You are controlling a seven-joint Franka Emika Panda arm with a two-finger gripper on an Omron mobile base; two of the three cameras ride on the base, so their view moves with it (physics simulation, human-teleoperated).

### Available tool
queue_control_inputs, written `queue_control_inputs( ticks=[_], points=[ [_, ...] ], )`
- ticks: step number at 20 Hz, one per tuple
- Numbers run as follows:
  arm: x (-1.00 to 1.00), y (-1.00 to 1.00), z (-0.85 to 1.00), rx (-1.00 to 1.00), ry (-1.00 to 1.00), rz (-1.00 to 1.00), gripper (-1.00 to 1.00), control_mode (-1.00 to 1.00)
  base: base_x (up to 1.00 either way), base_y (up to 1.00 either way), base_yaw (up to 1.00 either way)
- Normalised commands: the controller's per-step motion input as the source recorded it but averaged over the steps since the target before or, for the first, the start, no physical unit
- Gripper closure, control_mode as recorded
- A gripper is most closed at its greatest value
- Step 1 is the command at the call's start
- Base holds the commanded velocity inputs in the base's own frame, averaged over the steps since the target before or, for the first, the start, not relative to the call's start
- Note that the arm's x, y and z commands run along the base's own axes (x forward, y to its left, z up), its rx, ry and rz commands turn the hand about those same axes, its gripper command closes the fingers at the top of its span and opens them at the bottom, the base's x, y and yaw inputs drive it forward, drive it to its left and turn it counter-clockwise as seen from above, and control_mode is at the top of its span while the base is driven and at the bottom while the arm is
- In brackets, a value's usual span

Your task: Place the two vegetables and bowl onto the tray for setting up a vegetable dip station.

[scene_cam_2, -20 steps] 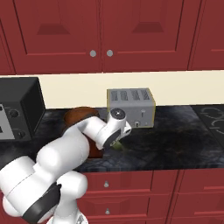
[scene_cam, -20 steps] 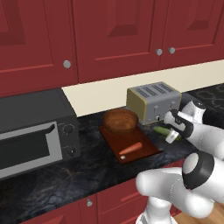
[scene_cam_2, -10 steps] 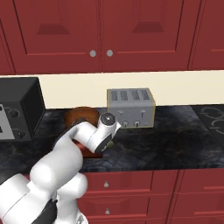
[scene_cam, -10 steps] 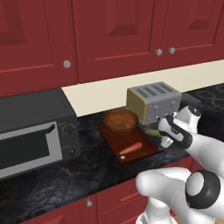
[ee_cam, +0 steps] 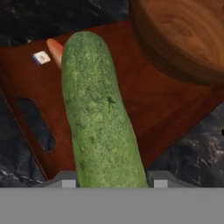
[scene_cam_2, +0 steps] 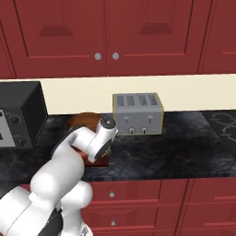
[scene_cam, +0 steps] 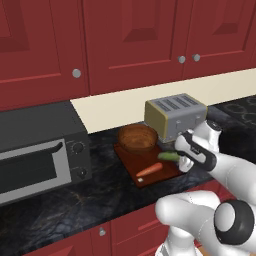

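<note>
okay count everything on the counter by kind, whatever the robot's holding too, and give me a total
Vegetables: 2, a carrot on the tray and a cucumber held in the gripper
Wooden bowl: 1
Tray: 1
Toaster: 1
Toaster oven: 1
Total: 6

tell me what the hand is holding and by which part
The hand holds the green cucumber near its middle; one end sticks out over the tray.

counter [scene_cam: 60, 210]: dark marbled | on it: tray [scene_cam: 131, 161], toaster [scene_cam: 175, 116], black toaster oven [scene_cam: 42, 150]
</note>
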Motion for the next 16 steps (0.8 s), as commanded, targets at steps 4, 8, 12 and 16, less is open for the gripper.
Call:
queue_control_inputs(
  ticks=[4, 8, 12, 16],
  points=[
    [-0.01, 0.2, 0.0, 0.0, 0.1, 0.23, 1.0, -1.0, 0.0, 0.0, 0.0],
    [0.0, 0.19, 0.0, 0.0, 0.08, 0.19, 1.0, -1.0, 0.0, 0.0, 0.0],
    [0.0, 0.18, 0.0, 0.0, 0.07, 0.14, 1.0, -1.0, 0.0, 0.0, 0.0],
    [0.0, 0.15, 0.0, 0.0, 0.11, 0.11, 1.0, -1.0, 0.0, 0.0, 0.0]
  ],
)
